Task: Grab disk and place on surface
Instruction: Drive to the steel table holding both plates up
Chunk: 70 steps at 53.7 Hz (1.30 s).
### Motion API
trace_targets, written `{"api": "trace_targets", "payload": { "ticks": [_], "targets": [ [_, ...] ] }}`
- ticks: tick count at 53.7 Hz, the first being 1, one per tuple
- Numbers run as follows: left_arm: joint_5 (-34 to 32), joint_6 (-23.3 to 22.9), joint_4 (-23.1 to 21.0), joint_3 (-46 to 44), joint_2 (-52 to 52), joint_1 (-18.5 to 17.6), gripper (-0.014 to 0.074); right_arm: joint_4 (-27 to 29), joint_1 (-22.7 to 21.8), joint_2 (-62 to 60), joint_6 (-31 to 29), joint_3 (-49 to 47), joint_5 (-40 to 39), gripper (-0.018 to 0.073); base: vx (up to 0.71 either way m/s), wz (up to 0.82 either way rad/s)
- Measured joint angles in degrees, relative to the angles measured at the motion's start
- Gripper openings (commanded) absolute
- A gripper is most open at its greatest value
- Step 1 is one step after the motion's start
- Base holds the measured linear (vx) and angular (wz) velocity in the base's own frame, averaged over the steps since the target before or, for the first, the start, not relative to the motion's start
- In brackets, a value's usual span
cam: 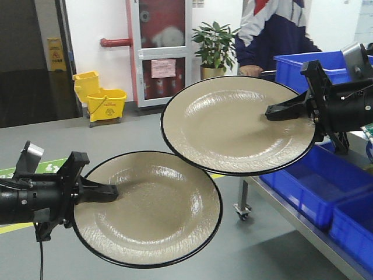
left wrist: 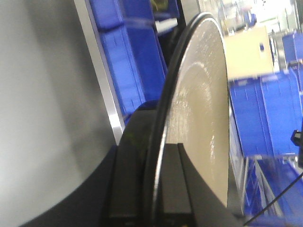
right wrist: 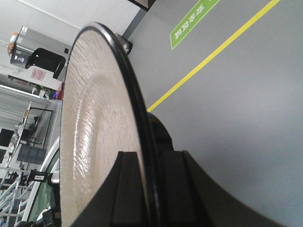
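Two beige disks with black rims hang in the air over the grey floor. My left gripper (cam: 113, 190) is shut on the near-left edge of the lower disk (cam: 157, 210). My right gripper (cam: 271, 112) is shut on the right edge of the higher disk (cam: 233, 125), whose rim overlaps the lower disk's far edge in the front view. In the left wrist view the disk (left wrist: 203, 94) stands edge-on between the fingers of the gripper (left wrist: 158, 142). The right wrist view shows the same pinch, gripper (right wrist: 149, 153) on disk (right wrist: 94, 118). The bench surface is in view on the right.
Blue bins (cam: 309, 181) stand on a steel-edged bench (cam: 291, 217) on the right, with more bins (left wrist: 123, 52) in the left wrist view. A person (cam: 274, 29), a potted plant (cam: 215, 46) and a yellow mop bucket (cam: 105, 102) stand behind. A yellow line (right wrist: 213, 56) crosses the floor.
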Motion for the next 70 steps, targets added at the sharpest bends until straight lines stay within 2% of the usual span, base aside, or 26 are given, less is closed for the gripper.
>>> {"api": "trace_targets", "payload": {
  "ticks": [16,31,70],
  "targets": [
    [-0.3,0.0,0.0,0.0,0.0,0.0,-0.0001,0.0,0.0,0.0,0.0,0.0,0.0,-0.0008,0.40,0.07],
    [-0.3,0.0,0.0,0.0,0.0,0.0,-0.0001,0.0,0.0,0.0,0.0,0.0,0.1,-0.0008,0.39,-0.27],
    [-0.5,0.0,0.0,0.0,0.0,0.0,-0.0001,0.0,0.0,0.0,0.0,0.0,-0.3,-0.0008,0.33,-0.77]
  ]
}}
